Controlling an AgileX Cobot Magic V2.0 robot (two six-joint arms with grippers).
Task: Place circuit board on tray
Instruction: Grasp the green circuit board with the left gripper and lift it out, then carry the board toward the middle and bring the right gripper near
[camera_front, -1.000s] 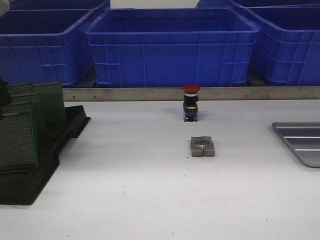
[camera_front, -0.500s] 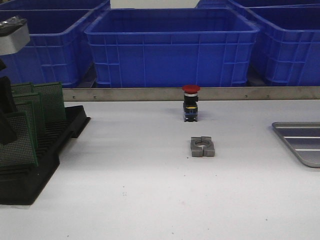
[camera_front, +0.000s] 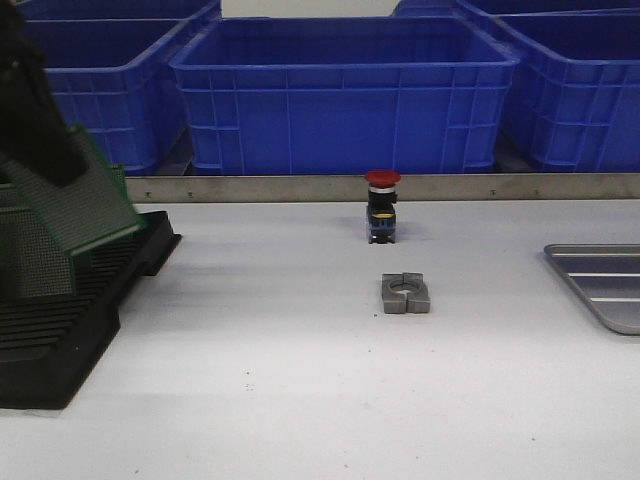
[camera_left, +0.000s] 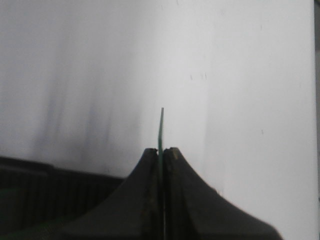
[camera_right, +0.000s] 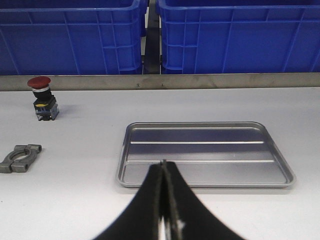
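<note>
Above the rack (camera_front: 60, 330), circuit board (camera_front: 85, 205) in left jaws (camera_left: 162, 152)

Left fingers (camera_left: 161, 155) now lifted with one circuit board (camera_front: 85, 205), tilted above rack (camera_front: 60, 340)

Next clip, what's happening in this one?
The left gripper is shut on a green circuit board, holding it tilted above the black rack at the table's left. The tray sits at the far right with nothing in it, and the right gripper is shut near its front rim. A red pushbutton and metal clamp sit mid-table.
</note>
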